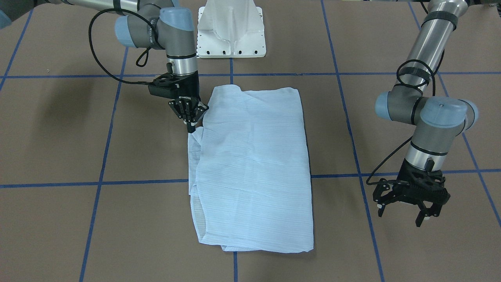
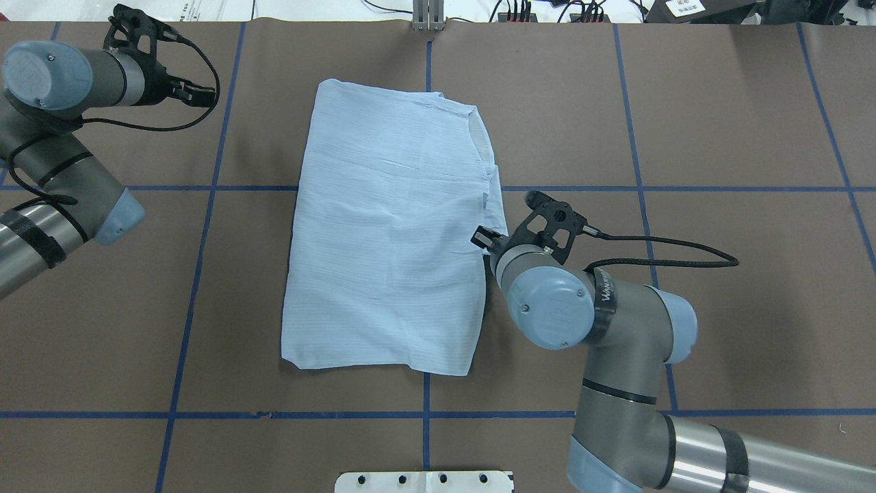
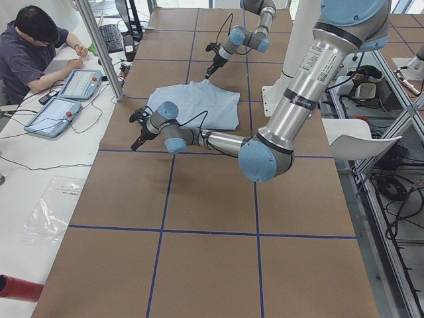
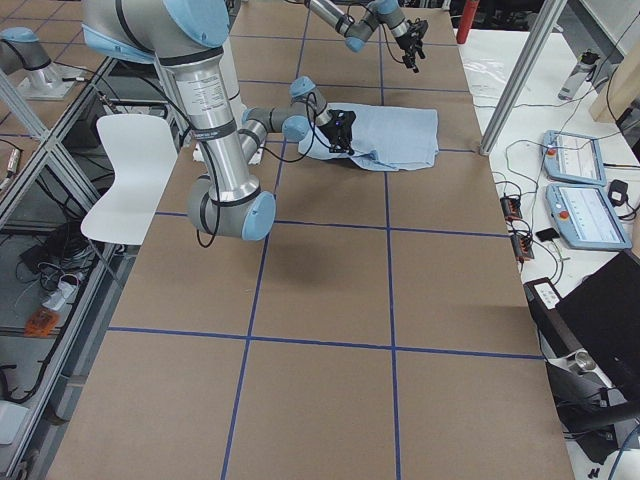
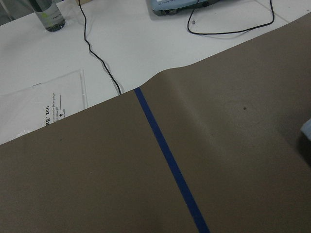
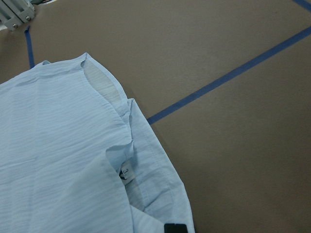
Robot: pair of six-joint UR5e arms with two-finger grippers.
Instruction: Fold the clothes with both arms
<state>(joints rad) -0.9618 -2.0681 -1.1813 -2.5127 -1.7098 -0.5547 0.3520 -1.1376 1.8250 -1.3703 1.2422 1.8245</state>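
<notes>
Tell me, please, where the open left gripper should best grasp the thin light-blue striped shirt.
Probably the straight edge of the light-blue shirt on the robot's left, opposite where the right gripper pinches it. Bring the left gripper in low from that side: the cloth lies flat, so only edges can be pinched.

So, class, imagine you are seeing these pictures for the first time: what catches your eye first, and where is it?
The light-blue shirt, folded into a long rectangle, lies in the middle of the table. The right gripper is down at its side edge, fingers pinched shut on the cloth. The left gripper hangs open above the table, apart from the shirt.
</notes>
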